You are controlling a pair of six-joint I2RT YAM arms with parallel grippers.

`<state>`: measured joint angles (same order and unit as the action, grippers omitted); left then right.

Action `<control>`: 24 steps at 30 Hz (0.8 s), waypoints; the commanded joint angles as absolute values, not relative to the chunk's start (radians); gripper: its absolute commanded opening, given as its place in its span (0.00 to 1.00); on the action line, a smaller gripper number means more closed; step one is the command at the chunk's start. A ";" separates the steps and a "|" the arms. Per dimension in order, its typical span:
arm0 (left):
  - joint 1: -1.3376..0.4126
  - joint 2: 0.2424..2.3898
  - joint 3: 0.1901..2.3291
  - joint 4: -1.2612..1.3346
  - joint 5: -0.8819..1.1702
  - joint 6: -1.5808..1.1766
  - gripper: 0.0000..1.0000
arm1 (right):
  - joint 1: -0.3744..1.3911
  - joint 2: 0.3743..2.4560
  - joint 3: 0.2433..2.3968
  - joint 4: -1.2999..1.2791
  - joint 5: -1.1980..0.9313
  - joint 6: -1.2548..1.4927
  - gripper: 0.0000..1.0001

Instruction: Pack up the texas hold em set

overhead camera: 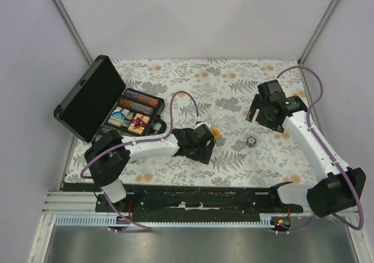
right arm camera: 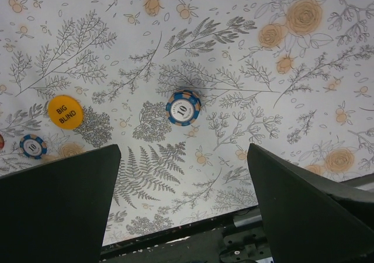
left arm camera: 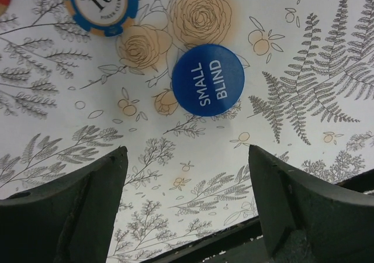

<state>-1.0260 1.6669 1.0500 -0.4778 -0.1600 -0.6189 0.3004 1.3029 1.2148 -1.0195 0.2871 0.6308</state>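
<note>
With the left pincer (left arm camera: 187, 158) spread wide just short of the blue SMALL BLIND button (left arm camera: 207, 80) lying flat on the bench (left arm camera: 58, 99), it should centre over it, then descend squarely before closing.

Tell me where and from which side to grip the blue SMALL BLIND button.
Take the round blue SMALL BLIND button by opposite points of its thin rim, coming straight down from above with the open left pincer astride it. It lies flat on the floral tablecloth, so probably only the edge offers purchase.
</note>
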 commanded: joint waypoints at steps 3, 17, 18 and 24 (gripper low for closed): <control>-1.063 1.785 1.161 -0.468 -0.241 -0.612 0.90 | 0.272 1.207 1.193 -1.072 0.290 0.675 0.98; -1.071 1.928 1.230 -0.483 -0.270 -0.618 0.78 | 0.270 1.149 1.146 -1.045 0.279 0.696 0.98; -1.069 1.925 1.227 -0.483 -0.262 -0.618 0.75 | 0.270 1.150 1.149 -1.046 0.275 0.693 0.98; -1.069 1.942 1.233 -0.492 -0.235 -0.603 0.68 | 0.268 1.143 1.143 -1.039 0.285 0.692 0.98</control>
